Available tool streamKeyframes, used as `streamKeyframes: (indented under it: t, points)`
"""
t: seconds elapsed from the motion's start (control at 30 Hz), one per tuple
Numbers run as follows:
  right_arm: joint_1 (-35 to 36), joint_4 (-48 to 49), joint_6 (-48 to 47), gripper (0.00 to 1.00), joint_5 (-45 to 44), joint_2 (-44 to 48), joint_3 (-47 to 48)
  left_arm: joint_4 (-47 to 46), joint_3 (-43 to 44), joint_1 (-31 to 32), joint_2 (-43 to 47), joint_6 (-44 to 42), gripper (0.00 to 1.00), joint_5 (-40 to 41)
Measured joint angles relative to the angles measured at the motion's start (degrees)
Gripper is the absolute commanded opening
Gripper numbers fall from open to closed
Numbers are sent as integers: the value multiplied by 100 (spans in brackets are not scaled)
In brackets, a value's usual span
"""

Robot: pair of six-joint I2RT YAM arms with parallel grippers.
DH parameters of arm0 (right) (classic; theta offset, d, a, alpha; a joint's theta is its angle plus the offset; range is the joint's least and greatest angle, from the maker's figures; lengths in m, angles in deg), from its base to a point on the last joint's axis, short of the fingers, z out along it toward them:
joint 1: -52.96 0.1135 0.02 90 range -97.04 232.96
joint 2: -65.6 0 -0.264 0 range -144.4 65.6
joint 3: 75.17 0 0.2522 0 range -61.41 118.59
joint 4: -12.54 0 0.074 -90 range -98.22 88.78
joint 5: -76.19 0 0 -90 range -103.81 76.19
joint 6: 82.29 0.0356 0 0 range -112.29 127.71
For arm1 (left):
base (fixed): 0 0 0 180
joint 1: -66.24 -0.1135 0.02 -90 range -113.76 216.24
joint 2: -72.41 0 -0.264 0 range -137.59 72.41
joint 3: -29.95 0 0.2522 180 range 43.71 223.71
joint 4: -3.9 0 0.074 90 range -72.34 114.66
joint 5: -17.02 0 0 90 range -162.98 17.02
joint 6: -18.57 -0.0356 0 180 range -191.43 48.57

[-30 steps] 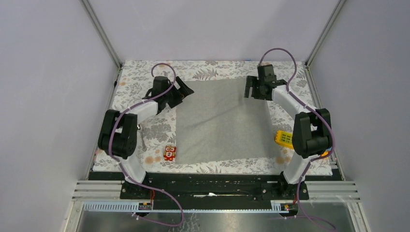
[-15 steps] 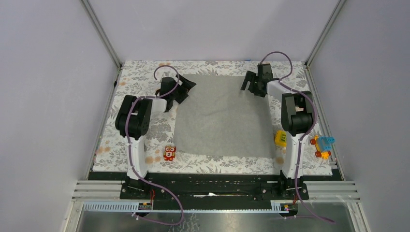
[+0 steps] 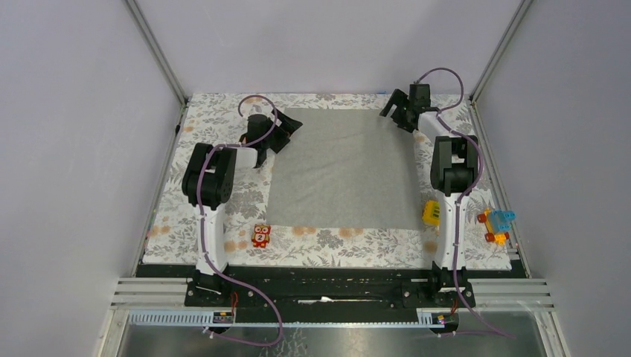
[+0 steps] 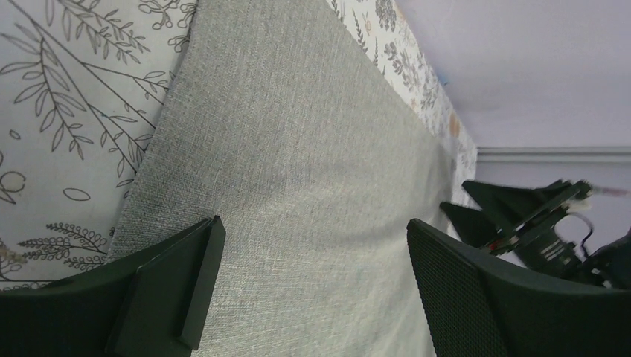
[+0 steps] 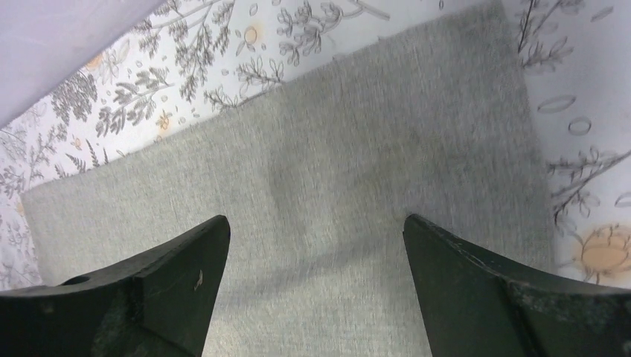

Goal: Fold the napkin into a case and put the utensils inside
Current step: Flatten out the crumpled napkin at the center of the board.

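Napkin flat, far edge running left-right; left pincer and right pincer, both released and empty, over its far corners.

Both arms extended away from the bases, elbows raised. The left arm reaches far-left, wrist turned inward, jaws spread wide and clamping nothing. The right arm reaches the far-right corner, wrist angled inward and down, jaws likewise wide.
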Motion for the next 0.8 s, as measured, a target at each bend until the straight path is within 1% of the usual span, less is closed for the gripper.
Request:
streamKeyframes:
  t: [0.07, 0.27, 0.43, 0.57, 0.63, 0.7, 0.8]
  points:
    - [-52, -66, 35, 97, 90, -149, 251, 111, 81, -7, -9, -205, 99, -98]
    - [-118, -319, -63, 99, 278, -514, 916, 210, 114, -9, 13, -970, 99, -358]
    - [-122, -525, -234, 99, 323, -533, 1038, 448, 83, 11, 164, -1650, 99, -372]
    - [-92, -758, -391, 100, 234, -498, 1073, 581, -118, 114, 492, -2162, 99, -328]
    - [-42, -909, -520, 100, 44, -339, 894, 573, -197, 216, 693, -2323, 99, -306]
    - [24, -1154, -643, 100, -249, 39, 439, 542, -260, 332, 892, -2398, 99, -304]
    - [179, -1425, -723, 100, -610, 1003, -715, 544, -426, 498, 1235, -2428, 99, -262]
